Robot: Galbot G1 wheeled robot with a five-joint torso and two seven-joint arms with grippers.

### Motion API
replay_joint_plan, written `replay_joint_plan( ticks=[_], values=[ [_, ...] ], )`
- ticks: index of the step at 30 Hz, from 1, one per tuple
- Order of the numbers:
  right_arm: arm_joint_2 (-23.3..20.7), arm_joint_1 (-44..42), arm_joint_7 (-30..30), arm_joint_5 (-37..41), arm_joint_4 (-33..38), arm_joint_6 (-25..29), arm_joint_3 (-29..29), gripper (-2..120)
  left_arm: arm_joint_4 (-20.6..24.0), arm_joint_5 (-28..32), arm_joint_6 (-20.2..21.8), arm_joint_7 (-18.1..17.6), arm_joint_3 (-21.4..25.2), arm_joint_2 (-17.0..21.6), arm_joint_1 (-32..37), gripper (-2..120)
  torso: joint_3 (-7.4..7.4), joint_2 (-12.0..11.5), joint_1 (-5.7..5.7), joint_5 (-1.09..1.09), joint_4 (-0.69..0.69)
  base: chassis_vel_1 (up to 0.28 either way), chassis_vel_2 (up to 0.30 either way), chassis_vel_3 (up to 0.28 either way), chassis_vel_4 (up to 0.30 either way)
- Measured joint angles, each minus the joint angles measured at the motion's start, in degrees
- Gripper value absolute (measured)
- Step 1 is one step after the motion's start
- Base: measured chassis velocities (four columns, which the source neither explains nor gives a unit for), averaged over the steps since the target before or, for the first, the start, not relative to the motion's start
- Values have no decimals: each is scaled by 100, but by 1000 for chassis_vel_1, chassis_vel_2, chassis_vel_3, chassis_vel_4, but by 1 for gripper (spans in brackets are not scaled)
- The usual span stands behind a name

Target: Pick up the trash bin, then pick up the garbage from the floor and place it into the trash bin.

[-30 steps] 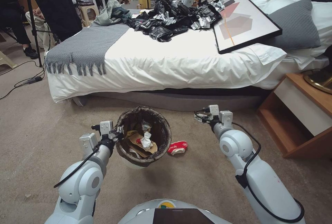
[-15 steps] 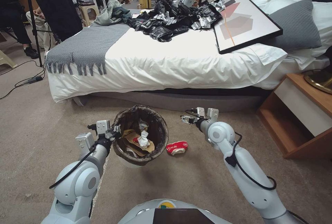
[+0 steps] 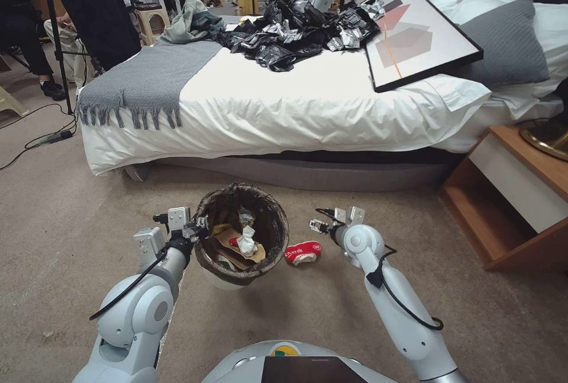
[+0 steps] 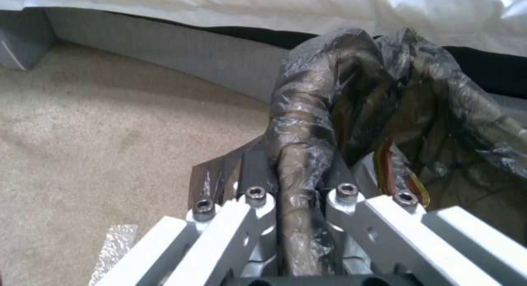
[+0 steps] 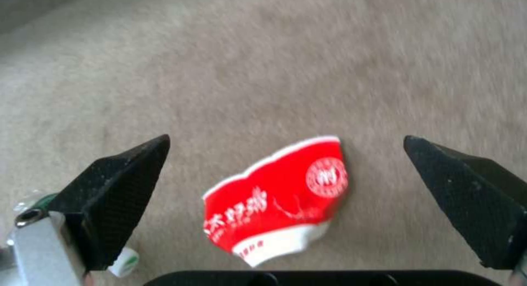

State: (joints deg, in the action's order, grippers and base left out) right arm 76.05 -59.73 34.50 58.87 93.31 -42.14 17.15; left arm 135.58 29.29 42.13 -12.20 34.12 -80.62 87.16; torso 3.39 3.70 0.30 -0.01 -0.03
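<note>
The trash bin (image 3: 208, 257), white with a dark liner, hangs just above the carpet with my left gripper (image 3: 198, 230) shut on its near-left rim. The left wrist view shows the left gripper (image 4: 299, 195) clamped on the liner-covered rim (image 4: 307, 125). In the bin lie a tan paper bag (image 3: 228, 240) and a white tissue wad (image 3: 246, 243). A piece of garbage, a crumpled red-and-white wrapper (image 3: 303, 252), lies on the floor right of the bin. My right gripper (image 3: 316, 227) hovers open just above it. In the right wrist view the wrapper (image 5: 280, 195) lies between the spread fingers of the right gripper (image 5: 285, 139).
The bed (image 3: 307, 110) stands close behind the bin, with black bags and a framed picture (image 3: 414, 34) on it. A wooden nightstand (image 3: 515, 199) is at the right. Cables (image 3: 41, 134) trail on the carpet at the far left, near people and a tripod.
My right arm has swung left and down, bringing its open gripper over the red-and-white wrapper. The left gripper still holds the bin, which has barely shifted.
</note>
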Motion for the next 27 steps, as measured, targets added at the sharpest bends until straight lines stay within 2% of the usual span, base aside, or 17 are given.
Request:
replay_joint_plan(
  ticks=[8,15,27],
  values=[
    [259,-227,48,-65,-265,252,162,100,-26,-3,0,31,-5,12,0,5,0,0,0,1,0,0,0,0,0],
    [623,-118,34,-96,-1043,503,294,100,-37,-25,0,37,-40,-17,17,5,0,0,0,1,0,0,0,0,0],
    [961,-34,-88,-154,-1721,687,351,100,-50,-49,0,44,-64,-43,24,5,0,0,0,0,0,0,0,0,0]
  ],
)
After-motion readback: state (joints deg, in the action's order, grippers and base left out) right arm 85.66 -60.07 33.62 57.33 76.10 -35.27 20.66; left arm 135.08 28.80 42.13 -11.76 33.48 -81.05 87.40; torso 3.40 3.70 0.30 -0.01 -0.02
